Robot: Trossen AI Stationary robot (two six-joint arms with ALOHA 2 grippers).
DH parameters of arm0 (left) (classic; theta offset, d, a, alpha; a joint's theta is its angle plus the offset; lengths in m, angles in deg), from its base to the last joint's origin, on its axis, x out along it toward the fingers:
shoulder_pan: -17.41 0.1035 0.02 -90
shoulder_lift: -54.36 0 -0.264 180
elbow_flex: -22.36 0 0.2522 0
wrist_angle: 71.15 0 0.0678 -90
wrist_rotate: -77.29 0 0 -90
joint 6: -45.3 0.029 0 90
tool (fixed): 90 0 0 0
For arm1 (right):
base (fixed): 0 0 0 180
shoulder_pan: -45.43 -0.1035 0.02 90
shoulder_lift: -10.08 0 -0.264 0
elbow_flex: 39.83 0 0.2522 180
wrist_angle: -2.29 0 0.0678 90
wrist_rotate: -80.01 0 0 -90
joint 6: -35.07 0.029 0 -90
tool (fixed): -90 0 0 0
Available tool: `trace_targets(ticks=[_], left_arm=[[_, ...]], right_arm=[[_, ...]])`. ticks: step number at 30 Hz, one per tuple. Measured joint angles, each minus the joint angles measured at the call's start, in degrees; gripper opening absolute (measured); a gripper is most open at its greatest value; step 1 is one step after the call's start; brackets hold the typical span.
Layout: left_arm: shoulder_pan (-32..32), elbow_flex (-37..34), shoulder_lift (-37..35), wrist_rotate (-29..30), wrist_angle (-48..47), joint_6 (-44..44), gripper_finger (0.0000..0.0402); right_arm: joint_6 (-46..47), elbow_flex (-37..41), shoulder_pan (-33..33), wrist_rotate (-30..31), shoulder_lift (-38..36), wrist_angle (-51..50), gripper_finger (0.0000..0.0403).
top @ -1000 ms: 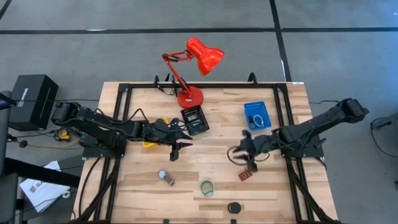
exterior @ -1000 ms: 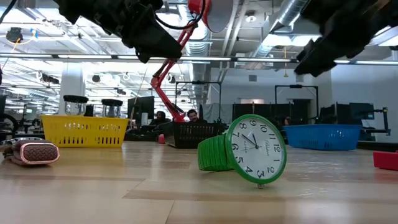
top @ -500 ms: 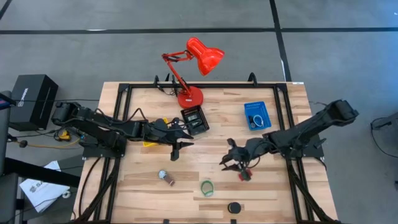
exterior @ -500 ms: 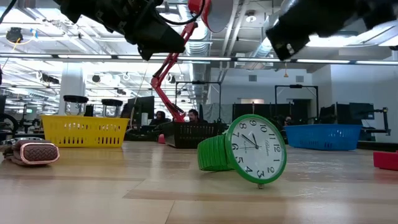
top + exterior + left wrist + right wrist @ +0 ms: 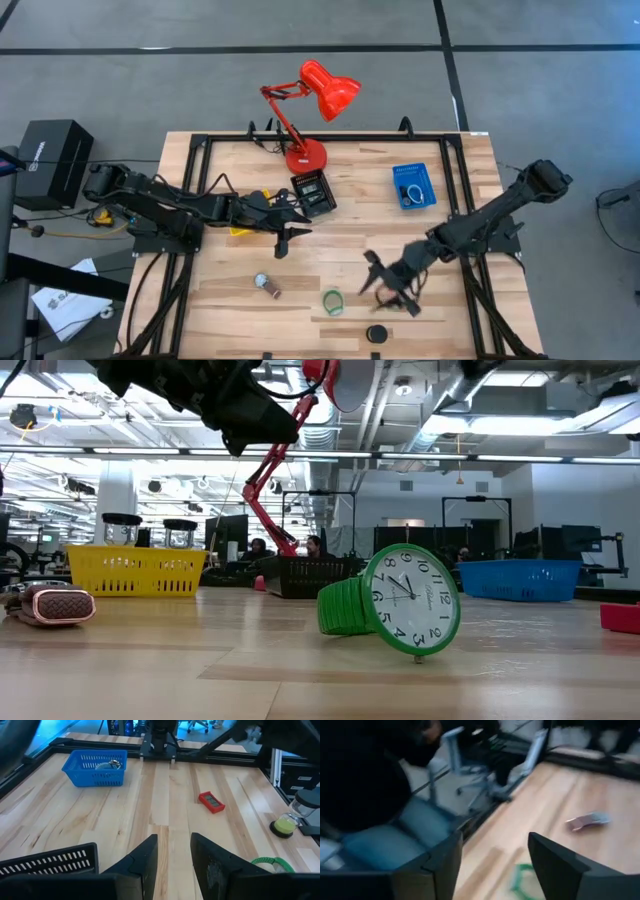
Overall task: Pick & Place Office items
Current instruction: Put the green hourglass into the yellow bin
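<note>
My left gripper [image 5: 287, 238] hovers open and empty over the middle of the table, just near of the black mesh tray [image 5: 312, 192]; its fingers frame bare wood in the left wrist view [image 5: 174, 862]. My right gripper [image 5: 380, 282] is open and empty above the near-right part of the table, over the small red rectangular piece [image 5: 212, 802], which lies flat. The green watch [image 5: 333, 301] stands on its band and edge [image 5: 410, 600]. A black-ended sand timer sits near the table's near edge. A small pinkish item [image 5: 268, 286] lies to the left.
The red desk lamp [image 5: 310, 120] stands at the far edge. The blue tray [image 5: 413, 186] holds small items at far right. The yellow tray [image 5: 240, 218] is mostly under my left arm. A black frame rail [image 5: 190, 200] borders the table. Bare wood lies between the grippers.
My right gripper has swung from the table's right-middle toward the near edge and somewhat left, coming over the red piece and closer to the green watch, turning as it went. The left arm and the objects have kept still.
</note>
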Motion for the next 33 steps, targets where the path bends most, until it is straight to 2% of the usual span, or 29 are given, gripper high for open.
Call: trace_targets(ticks=[4,10,23,33], left_arm=[[0.0,0.0,0.0,0.0,0.1,-2.5,0.011],[0.0,0.0,0.0,0.0,0.5,-6.6,0.011],[0.0,0.0,0.0,0.0,1.0,-7.3,0.0111],[0.0,0.0,0.0,0.0,1.4,-7.3,0.011]], right_arm=[[0.4,0.0,-5.8,0.0,1.7,-2.4,0.0234],[-1.5,0.1,-11.0,0.2,6.5,1.8,0.0232],[-1.9,0.1,-11.1,0.4,14.5,8.5,0.0231],[-1.5,0.1,-11.2,0.2,16.6,9.1,0.0231]])
